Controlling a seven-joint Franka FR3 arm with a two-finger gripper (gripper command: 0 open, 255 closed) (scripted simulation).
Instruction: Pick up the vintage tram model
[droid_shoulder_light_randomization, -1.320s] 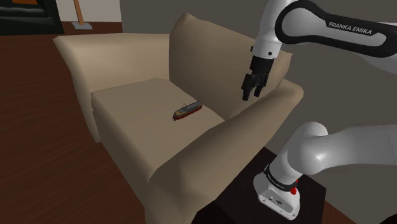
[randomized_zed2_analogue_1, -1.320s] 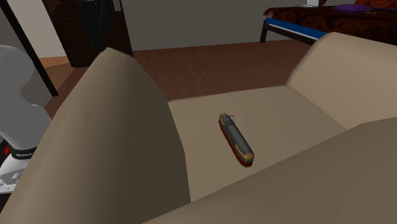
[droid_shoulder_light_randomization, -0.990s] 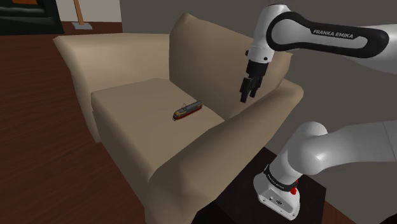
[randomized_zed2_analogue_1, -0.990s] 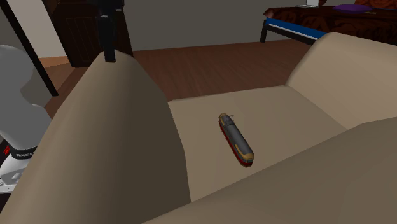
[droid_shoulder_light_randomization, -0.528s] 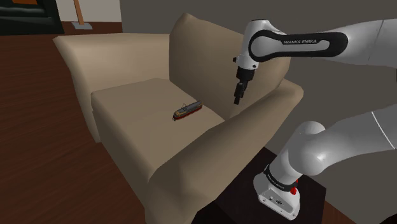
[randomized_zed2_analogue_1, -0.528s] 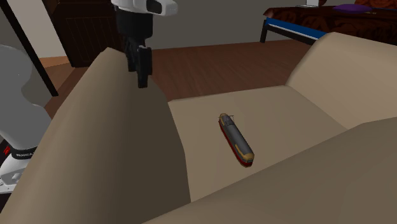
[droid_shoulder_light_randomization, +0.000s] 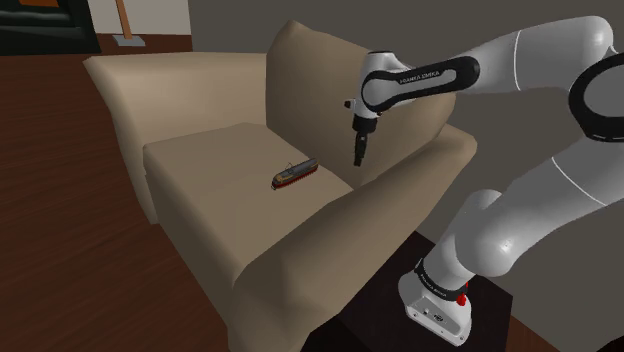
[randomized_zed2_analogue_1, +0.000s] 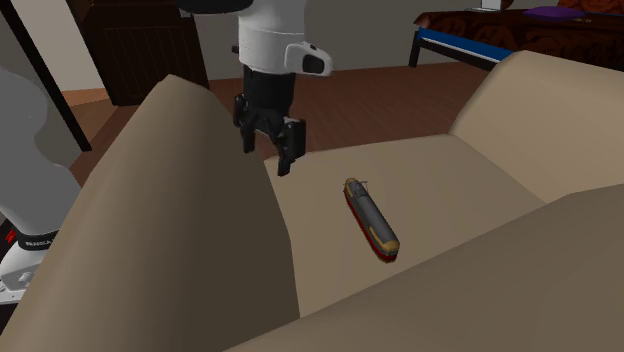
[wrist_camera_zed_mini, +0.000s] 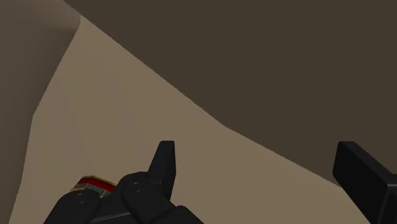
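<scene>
shoulder view, pincer (droid_shoulder_light_randomization: 357, 158) shifted left, nearer tram model (droid_shoulder_light_randomization: 294, 175); spread wide

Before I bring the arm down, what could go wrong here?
1. The pincer hangs close beside the armchair's raised side; a straight descent might scrape it.
2. The tram model lies off to one side, not between the open fingers, so closing now would probably catch nothing.
</scene>
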